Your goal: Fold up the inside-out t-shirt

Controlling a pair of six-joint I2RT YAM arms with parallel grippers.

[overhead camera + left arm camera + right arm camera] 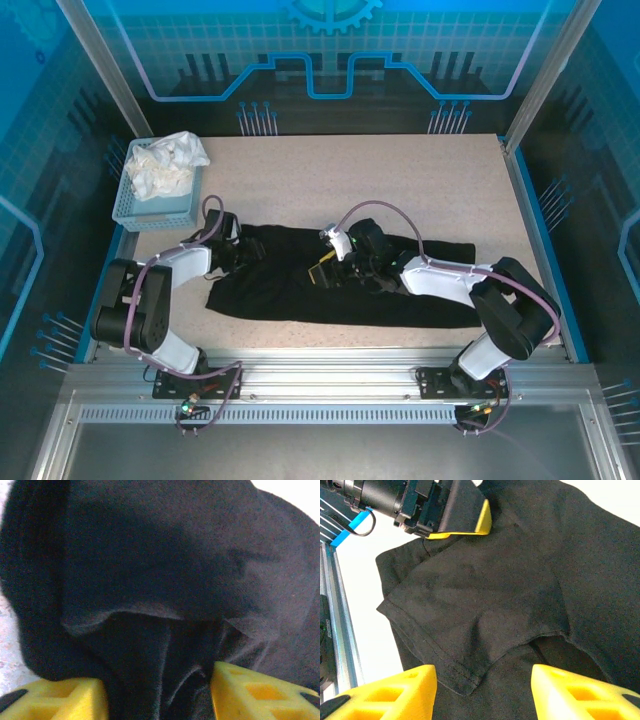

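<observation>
Enough t-shirt (285,295) fabric should be gathered at 9 o'clock before lifting; closure of left fingers (55,700) cannot be told, right fingers (395,690) are parted

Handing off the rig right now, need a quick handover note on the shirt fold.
Left gripper: at the shirt's left end, with fabric bunched between its fingers; grip unclear.
Right gripper: open over a sleeve near mid-shirt, holding nothing.
Shirt: lies in a long band across mid-table, plain black showing.
Done: laid out, possibly folded lengthwise once; hard to tell.
Left: the remaining folds.
White cloth in the basket, back left: not part of the job.
</observation>
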